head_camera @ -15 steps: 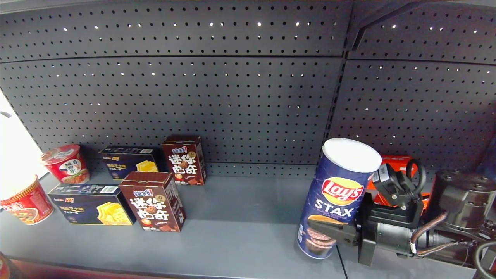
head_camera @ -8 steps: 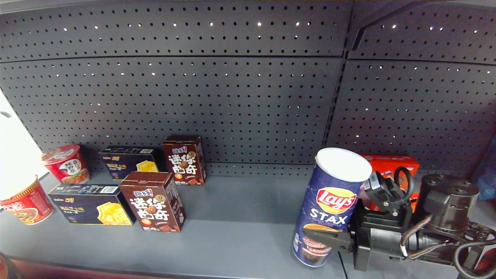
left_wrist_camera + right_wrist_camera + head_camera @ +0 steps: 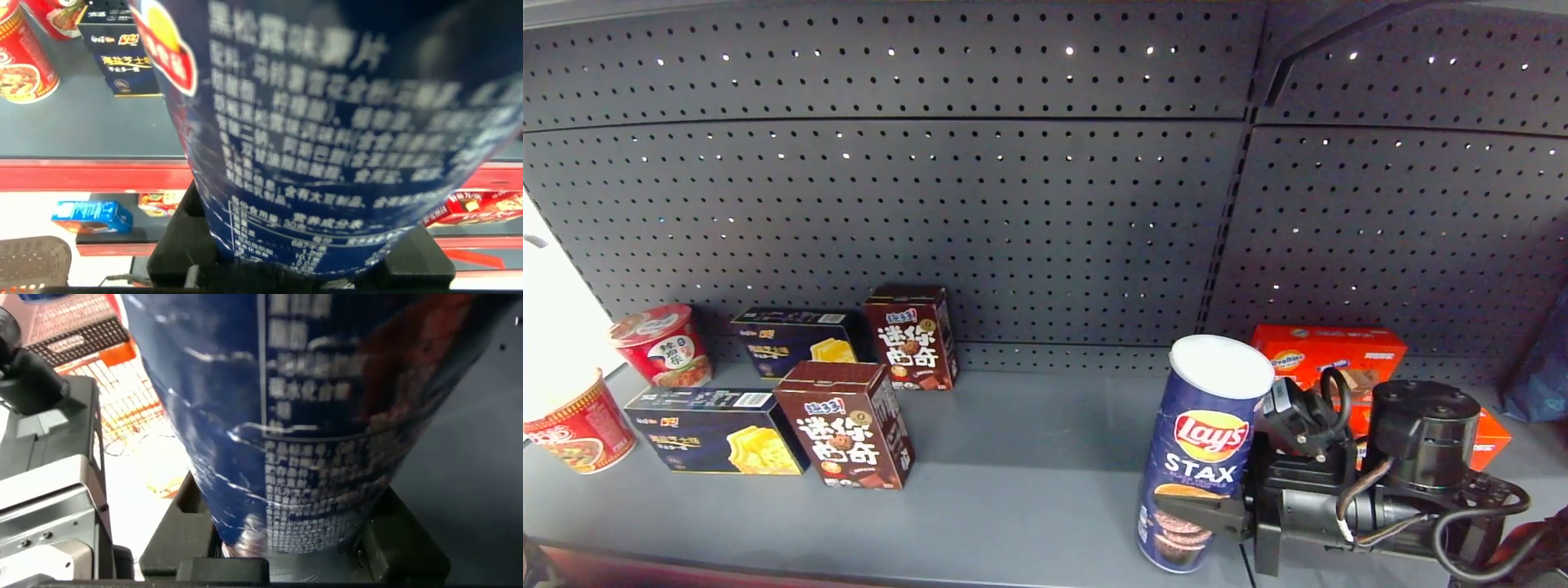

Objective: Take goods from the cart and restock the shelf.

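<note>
1. The shelf (image 3: 1029, 482) sits in dim, even light.
2. The dark pegboard (image 3: 931, 204) behind it glints with pinpoints of light coming through its holes.
3. A blown-out white patch at the head view's left edge washes out the top of a noodle cup (image 3: 576, 425).
4. A soft shadow lies beside the brown box (image 3: 845, 425).
5. The pegboard's seams bow near the edges.
6. Pale glare streaks the chip can (image 3: 278, 416) in the right wrist view.

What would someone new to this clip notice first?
A tall blue chip can with a white lid, tilted, held low by the right gripper at the shelf's right front. A second blue can sits in the left gripper, close to its camera. At the shelf's left stand snack boxes and red noodle cups.
</note>
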Motion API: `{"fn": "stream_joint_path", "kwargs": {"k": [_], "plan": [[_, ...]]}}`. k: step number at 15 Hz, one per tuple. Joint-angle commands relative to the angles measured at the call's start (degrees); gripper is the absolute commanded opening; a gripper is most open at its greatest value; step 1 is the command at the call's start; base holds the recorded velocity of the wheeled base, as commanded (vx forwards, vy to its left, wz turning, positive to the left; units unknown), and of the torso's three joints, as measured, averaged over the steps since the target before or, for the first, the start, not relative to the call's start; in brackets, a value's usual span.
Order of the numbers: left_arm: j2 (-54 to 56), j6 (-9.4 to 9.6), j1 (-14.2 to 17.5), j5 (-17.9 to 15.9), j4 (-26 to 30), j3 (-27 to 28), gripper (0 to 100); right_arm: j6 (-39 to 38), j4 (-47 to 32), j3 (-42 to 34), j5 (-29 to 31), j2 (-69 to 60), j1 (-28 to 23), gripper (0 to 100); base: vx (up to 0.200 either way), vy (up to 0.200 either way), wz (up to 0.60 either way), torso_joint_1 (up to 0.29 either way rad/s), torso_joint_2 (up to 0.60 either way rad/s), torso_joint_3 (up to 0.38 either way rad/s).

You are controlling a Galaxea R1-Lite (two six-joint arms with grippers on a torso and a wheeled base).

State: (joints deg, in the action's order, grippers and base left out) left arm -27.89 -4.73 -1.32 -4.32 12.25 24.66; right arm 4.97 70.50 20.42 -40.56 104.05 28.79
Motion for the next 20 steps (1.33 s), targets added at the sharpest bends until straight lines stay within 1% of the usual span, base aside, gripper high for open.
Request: {"fn": "stream_joint_path", "kwargs": {"k": [1,11,12,15,20], "plan": [[0.03,0.07,0.0,0.01,0.14,0.12,0,0.12,-0.01,0.32,-0.05,2.04,-0.41,0,0.0,0.0,0.0,0.0,0.0,0.0],[-0.15,0.07,0.0,0.01,0.23,0.74,0,0.3,0.87,1.03,-0.05,4.06,0.12,0,0.0,0.0,0.0,0.0,0.0,0.0],[-0.15,0.07,0.0,0.01,0.23,0.83,0,0.39,0.87,0.76,0.04,3.97,0.12,100,0.0,0.0,0.0,0.0,0.0,0.0],[0.03,0.07,0.0,0.01,0.32,0.74,0,0.48,0.96,0.24,0.04,3.53,0.21,100,0.0,0.0,0.0,0.0,0.0,0.0],[0.38,0.07,-0.09,-0.08,0.32,0.83,0,1.97,0.78,-3.9,-0.05,-0.42,-0.23,100,0.0,0.0,0.0,0.0,0.0,0.0]]}}
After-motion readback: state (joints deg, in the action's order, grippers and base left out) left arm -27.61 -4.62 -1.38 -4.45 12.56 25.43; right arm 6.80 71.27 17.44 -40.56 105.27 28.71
